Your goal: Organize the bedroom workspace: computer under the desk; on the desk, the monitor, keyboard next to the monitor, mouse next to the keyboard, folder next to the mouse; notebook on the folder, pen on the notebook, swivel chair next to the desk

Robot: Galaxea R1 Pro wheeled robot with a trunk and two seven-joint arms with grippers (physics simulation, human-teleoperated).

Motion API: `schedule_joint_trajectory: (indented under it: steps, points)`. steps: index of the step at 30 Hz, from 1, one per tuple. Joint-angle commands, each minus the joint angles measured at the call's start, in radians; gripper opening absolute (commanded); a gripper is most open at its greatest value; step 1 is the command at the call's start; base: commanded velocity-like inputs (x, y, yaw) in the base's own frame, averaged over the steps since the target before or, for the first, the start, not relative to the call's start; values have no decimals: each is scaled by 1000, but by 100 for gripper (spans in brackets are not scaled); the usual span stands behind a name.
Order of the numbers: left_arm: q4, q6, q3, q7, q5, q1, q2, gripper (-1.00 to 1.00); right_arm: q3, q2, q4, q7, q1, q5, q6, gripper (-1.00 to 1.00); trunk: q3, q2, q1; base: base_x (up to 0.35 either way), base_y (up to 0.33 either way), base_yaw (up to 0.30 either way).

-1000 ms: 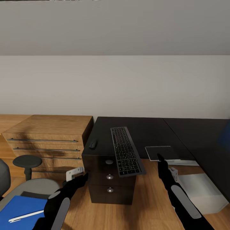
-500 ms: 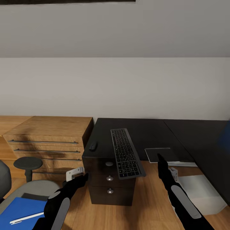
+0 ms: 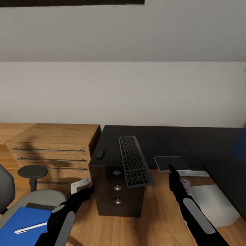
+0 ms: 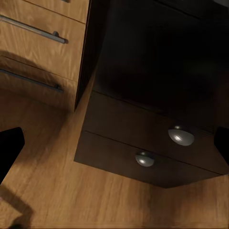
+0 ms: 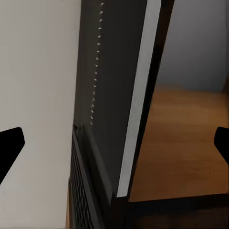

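A dark keyboard [image 3: 135, 166] lies lengthwise on the black desk [image 3: 153, 140], its near end jutting past the front edge. A small black mouse [image 3: 99, 154] sits to its left. A dark notebook rests on the desk to the right. At the lower left, a grey swivel chair [image 3: 37, 199] carries a blue folder [image 3: 20, 222] with a white pen [image 3: 30, 228] on top and a dark flat item [image 3: 40, 206] under it. A white computer case [image 3: 213, 205] stands under the desk. My left gripper [image 3: 89, 188] [image 4: 114, 143] and right gripper [image 3: 171, 169] [image 5: 114, 143] hang open and empty before the desk.
A black drawer unit [image 3: 118, 196] [image 4: 143, 138] with round knobs stands under the desk's left end. A wooden dresser [image 3: 51, 145] stands against the wall on the left, with the swivel chair's dark armrest [image 3: 32, 172] before it. A blue blur [image 3: 241, 143] shows at the right edge.
The whole picture has shifted a little, so the camera has moved. The keyboard, mouse and chair items lie as before, and both arms hold the same pose.
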Motion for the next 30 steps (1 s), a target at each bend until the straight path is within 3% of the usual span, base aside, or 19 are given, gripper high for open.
schedule_joint_trajectory:
  steps: [1,16,23,30]
  points:
    - [-1,3,-1,9,11,-1,0,100,4,-1,-1,-2,-1,-8,-9,100,-1,-1,-1,-276,0,0]
    - [-1,3,-1,9,11,-1,0,100,5,-1,-1,-3,-1,-7,-9,100,-1,-1,-1,-302,0,0]
    - [-1,3,-1,11,9,-1,-1,100,6,-1,0,-4,0,-6,-8,100,-1,-1,-1,-120,0,0]
    - [-1,2,-1,11,9,-1,-1,100,8,-1,10,-5,0,-3,-5,100,21,48,-27,-17,0,0]
